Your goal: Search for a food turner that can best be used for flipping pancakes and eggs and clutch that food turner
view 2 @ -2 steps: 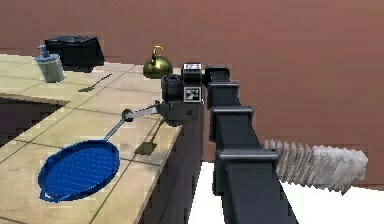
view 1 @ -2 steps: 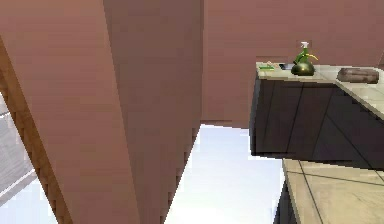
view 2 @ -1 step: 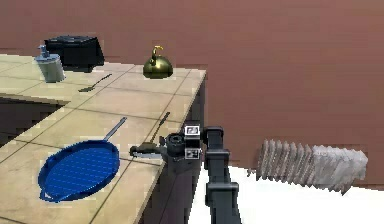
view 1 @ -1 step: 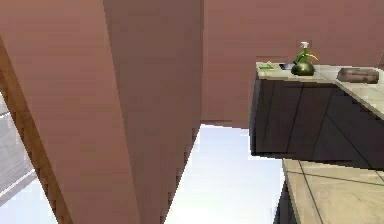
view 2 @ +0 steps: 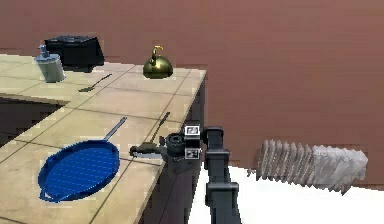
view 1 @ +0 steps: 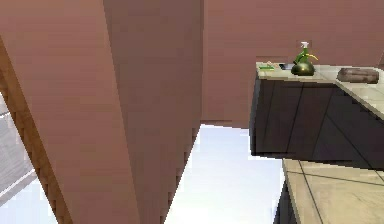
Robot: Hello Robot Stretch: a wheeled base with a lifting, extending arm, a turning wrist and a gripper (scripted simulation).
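The tool (view 2: 143, 151) sits at the end of the arm (view 2: 221, 185), right by the right-hand edge of the surface (view 2: 120, 100), and just past its fingers lies a thin dark food turner (view 2: 161, 127), or so its long, slim shape suggests, flat on the tiles between the blue pan (view 2: 78, 168) and the surface's edge. Is the tool gripping it, or hanging free? I cannot tell, with the utensil lying right behind it. Farther back stand a golden kettle (view 2: 157, 65) and a black toaster (view 2: 72, 50), well apart from the action. The turner should be light and stiff but awkward: it lies low, so there is little to bite on, and it is probably smooth enough to skid. The mid-handle looks the best place to take it, squarely across the shaft
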